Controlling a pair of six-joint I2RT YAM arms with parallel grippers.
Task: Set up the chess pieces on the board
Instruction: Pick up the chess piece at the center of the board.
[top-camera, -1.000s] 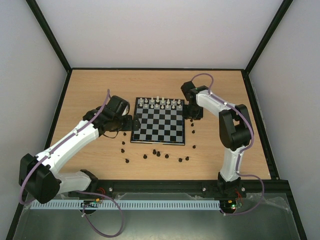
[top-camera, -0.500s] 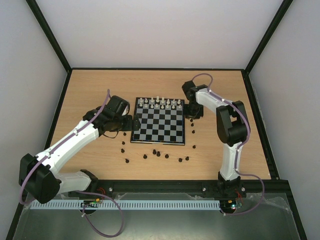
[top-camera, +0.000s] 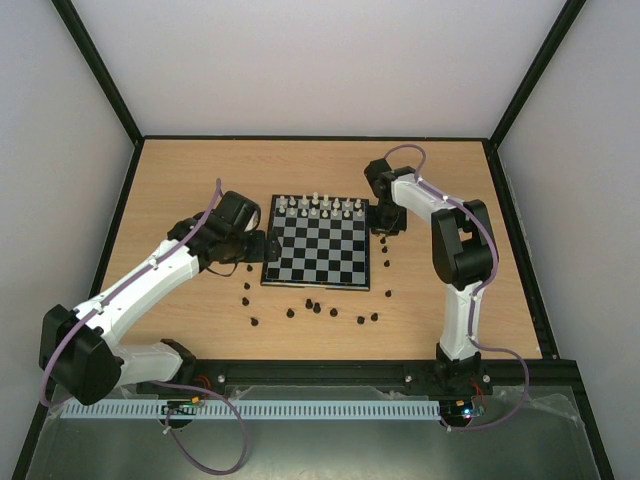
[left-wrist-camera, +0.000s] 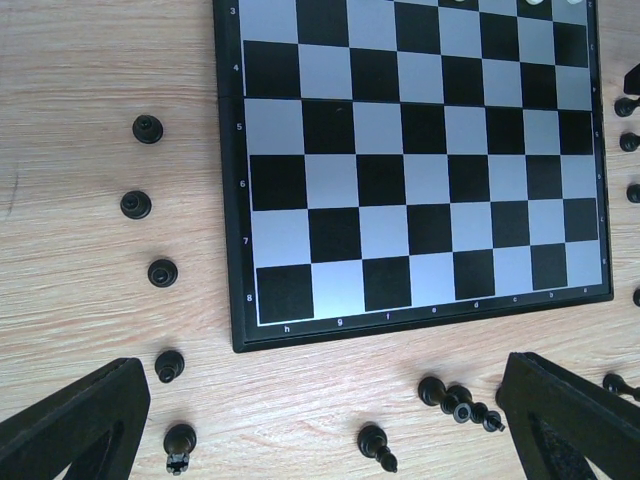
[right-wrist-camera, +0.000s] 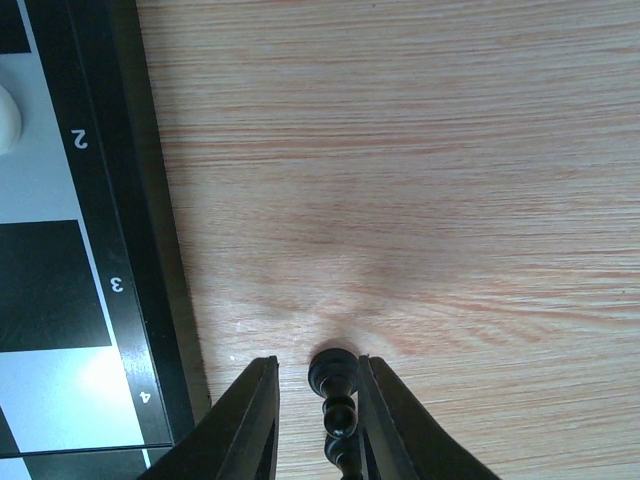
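Observation:
The board (top-camera: 320, 250) lies mid-table with white chess pieces (top-camera: 318, 206) along its two far rows. Black chess pieces (top-camera: 310, 305) are scattered on the wood in front of it and to its right. My right gripper (top-camera: 385, 228) is low beside the board's right edge. In the right wrist view it is open (right-wrist-camera: 315, 362), its jaws narrowly straddling a black piece (right-wrist-camera: 335, 385). One finger touches the piece and a small gap shows at the other. My left gripper (left-wrist-camera: 325, 365) is wide open over the board's left edge, holding nothing.
In the left wrist view, black pieces stand and lie (left-wrist-camera: 162, 272) along the board's (left-wrist-camera: 420, 160) side, and a tipped cluster (left-wrist-camera: 455, 395) lies between the fingers. The board's dark border (right-wrist-camera: 100, 200) runs close to the left of the right gripper. Black frame rails bound the table.
The right arm's elbow has swung slightly left and back while its gripper stayed by the board's right edge. The left arm has not moved.

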